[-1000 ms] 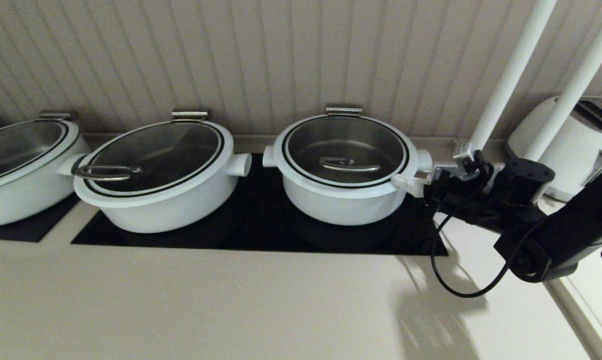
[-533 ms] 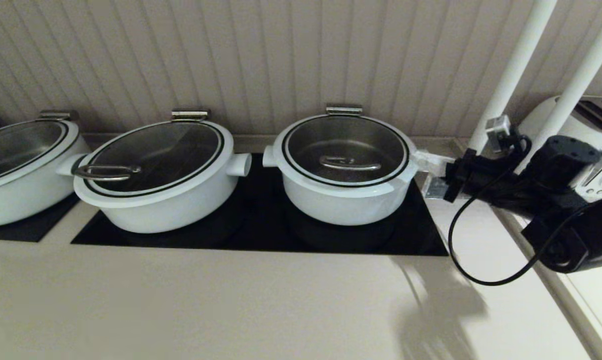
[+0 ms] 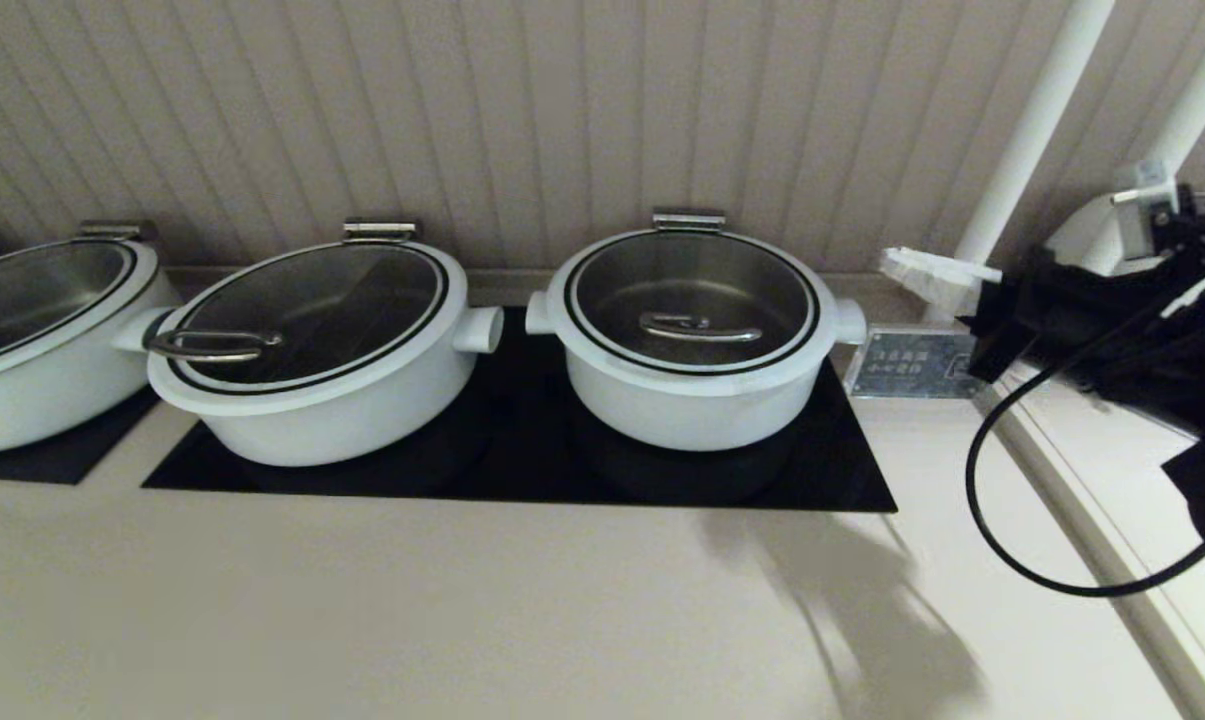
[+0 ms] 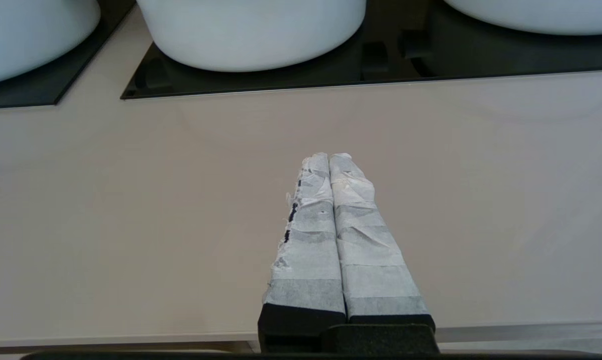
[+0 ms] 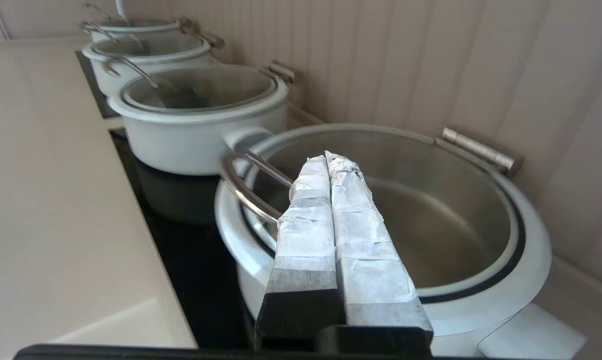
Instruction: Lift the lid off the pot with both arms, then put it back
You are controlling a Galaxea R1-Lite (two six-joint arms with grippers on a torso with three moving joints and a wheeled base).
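The pot (image 3: 697, 395), deep and white, stands on the black hob, right of two wider pots. The glass lid (image 3: 692, 285) sits on it, with its loop handle (image 3: 700, 327) near the front edge. My right gripper (image 3: 902, 265) is shut and empty. It hovers to the right of the pot, apart from it and a little above its rim. In the right wrist view the shut fingertips (image 5: 330, 159) point over the lid (image 5: 430, 215), beside its handle (image 5: 241, 187). My left gripper (image 4: 329, 157) is shut and empty over the beige counter in front of the hob, out of the head view.
Two wider white pots (image 3: 312, 360) (image 3: 32, 340) stand to the left on the hob (image 3: 522, 470). A small metal label plate (image 3: 907, 365) and two white posts (image 3: 1022, 140) stand behind the right arm. The ribbed wall is close behind the pots.
My right gripper has drawn back from the pot's right side handle, moving right and upward. The pot and lid have not moved.
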